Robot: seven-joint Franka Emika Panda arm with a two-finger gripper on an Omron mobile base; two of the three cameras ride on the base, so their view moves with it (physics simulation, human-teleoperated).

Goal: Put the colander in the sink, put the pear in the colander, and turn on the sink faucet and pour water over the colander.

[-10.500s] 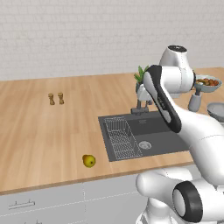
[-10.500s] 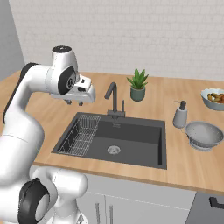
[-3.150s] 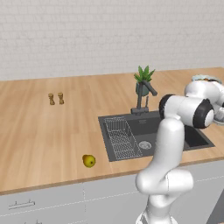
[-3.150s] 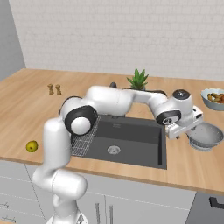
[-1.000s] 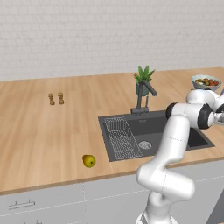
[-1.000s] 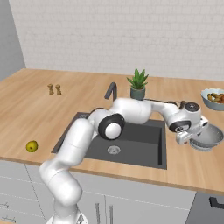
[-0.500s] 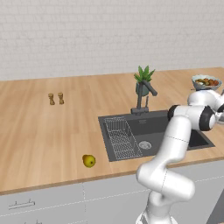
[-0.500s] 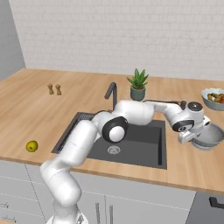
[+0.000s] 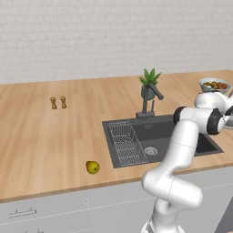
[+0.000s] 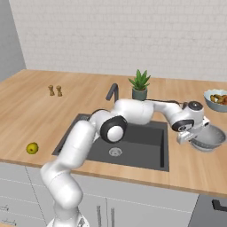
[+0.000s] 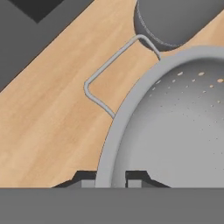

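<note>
My claw [image 11: 110,178] has dropped onto the colander [image 11: 175,127] rim at lower centre, fingers straddling it, not yet closed.

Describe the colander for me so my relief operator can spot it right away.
Start at the dark sink and look along the wooden counter on the side away from the pear. The colander sits there, where the gripper straddles its rim. It is a round silver-grey metal bowl with perforated walls and a thin wire loop handle, unlike the pale bowl of fruit behind it.
</note>
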